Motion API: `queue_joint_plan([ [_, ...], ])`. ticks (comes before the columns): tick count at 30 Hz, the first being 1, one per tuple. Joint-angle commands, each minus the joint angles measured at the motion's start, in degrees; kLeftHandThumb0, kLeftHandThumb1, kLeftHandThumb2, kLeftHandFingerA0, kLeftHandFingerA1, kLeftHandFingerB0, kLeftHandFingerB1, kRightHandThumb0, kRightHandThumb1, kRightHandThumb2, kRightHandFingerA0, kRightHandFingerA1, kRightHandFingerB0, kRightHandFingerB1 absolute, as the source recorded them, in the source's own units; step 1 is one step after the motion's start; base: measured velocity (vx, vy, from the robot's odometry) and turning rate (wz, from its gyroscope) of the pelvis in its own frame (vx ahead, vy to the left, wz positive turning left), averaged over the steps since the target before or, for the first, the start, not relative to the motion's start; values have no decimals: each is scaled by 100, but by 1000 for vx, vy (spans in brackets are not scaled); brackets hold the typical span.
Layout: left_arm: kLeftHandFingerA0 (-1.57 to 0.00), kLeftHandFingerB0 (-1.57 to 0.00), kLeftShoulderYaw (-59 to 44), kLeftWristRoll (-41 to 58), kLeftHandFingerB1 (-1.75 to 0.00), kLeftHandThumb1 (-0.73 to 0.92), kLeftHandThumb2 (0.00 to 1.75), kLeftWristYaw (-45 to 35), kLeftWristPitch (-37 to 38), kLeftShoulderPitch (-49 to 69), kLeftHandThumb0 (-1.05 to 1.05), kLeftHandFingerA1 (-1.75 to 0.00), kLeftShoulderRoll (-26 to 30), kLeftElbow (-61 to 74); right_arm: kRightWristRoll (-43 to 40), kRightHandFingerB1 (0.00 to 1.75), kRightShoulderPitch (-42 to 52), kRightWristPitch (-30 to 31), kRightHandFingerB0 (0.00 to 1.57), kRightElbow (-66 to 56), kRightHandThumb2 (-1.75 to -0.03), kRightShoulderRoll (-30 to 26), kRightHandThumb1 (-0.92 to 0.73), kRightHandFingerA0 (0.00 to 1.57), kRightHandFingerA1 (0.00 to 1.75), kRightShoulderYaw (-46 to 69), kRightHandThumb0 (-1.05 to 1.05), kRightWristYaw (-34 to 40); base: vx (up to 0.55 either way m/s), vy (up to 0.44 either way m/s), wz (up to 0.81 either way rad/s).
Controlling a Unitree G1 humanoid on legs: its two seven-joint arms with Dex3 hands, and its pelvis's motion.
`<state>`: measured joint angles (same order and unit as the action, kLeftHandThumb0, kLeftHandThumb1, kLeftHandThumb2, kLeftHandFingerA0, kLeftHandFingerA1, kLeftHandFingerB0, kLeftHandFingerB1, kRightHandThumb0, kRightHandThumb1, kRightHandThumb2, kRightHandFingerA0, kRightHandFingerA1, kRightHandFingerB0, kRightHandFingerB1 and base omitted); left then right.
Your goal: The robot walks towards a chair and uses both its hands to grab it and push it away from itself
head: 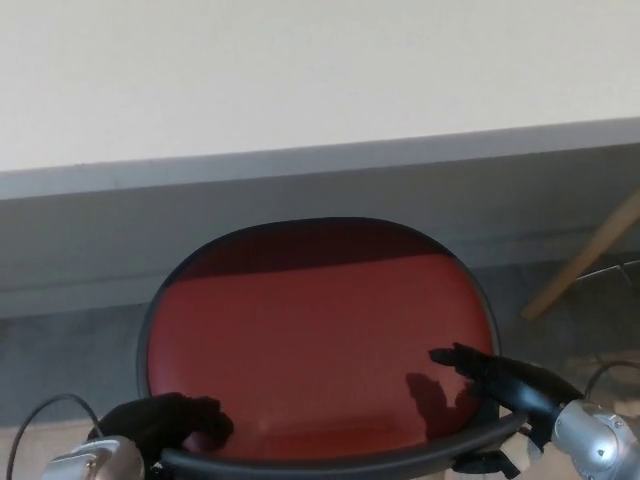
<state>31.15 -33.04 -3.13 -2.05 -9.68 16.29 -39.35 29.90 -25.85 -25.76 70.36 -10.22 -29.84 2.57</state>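
Heads up: your left hand (pixel 170 425) looks curled onto the chair (pixel 320 340) rim, and the right hand (pixel 500 380) is curled around it too. If you push now, I think the chair rolls straight instead of swiveling sideways.

The grey carpeted floor (pixel 70 345) carries the red-seated chair (pixel 320 340) beside a wooden leg (pixel 580 270).

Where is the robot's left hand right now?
In the head view, the black left hand sits bottom left, on the near rim of the round red chair seat.
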Motion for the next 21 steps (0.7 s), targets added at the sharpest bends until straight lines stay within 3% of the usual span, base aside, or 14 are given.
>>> queue_joint_plan([
  [1,-95,-104,482,-503,-80,72,83,156,-837,-19,-14,-129,-660,-380,506,82,31,311,100,103,-113,414,-53,95,163,-388,-15,761,0,0,0],
  [2,-95,-82,503,-502,-141,71,86,512,-666,9,-12,-154,-771,-597,530,117,57,360,97,155,-112,461,-56,94,156,-433,-15,958,0,0,0],
  [3,-92,-75,500,-489,-145,73,80,615,-699,-25,-12,-155,-852,-730,488,127,65,371,98,181,-110,485,-57,99,154,-419,-19,1008,0,0,0],
  [4,-87,-73,523,-526,-140,68,75,730,-763,-87,-9,-154,-934,-885,464,158,73,380,83,200,-107,515,-61,90,171,-410,-17,1102,0,0,0],
  [8,-87,-73,584,-560,-140,68,75,929,-811,-204,-9,-154,-1044,-1158,447,158,76,392,83,236,-107,551,-61,90,171,-432,-17,1258,0,0,0],
  [9,-85,-80,700,-679,-57,67,63,853,-1168,-268,-14,-124,-1163,-1331,567,168,121,428,67,210,-97,584,-71,81,175,-548,-21,1444,0,0,0],
  [10,-85,-82,829,-804,-71,71,63,924,-1305,-289,-21,-130,-1205,-1477,626,169,140,437,65,213,-100,602,-67,81,175,-614,-22,1613,0,0,0],
  [14,-86,-82,1011,-904,-67,68,62,1310,-1240,-231,-19,-135,-1199,-1656,613,167,151,446,65,234,-97,622,-68,82,175,-658,-24,1829,0,0,0],
  [16,-82,-77,1070,-929,-79,76,66,1500,-1195,-253,-25,-150,-1214,-1748,610,161,97,416,67,256,-95,633,-69,85,175,-676,-26,1903,0,0,0],
  [18,-84,-79,1050,-892,-88,79,68,1684,-1032,-308,-25,-147,-1211,-1760,634,157,-47,461,67,274,-94,635,-70,86,175,-714,-28,1967,0,0,0],
  [19,-93,-83,1059,-907,-100,77,72,1977,-796,-287,-21,-139,-1175,-1717,646,156,-137,477,70,287,-100,621,-69,88,175,-730,-28,2008,0,0,0],
  [21,-93,-83,1079,-895,-100,77,72,2129,-688,-287,-21,-139,-1163,-1722,645,156,-182,480,70,307,-100,618,-69,88,175,-750,-28,2038,0,0,0],
])
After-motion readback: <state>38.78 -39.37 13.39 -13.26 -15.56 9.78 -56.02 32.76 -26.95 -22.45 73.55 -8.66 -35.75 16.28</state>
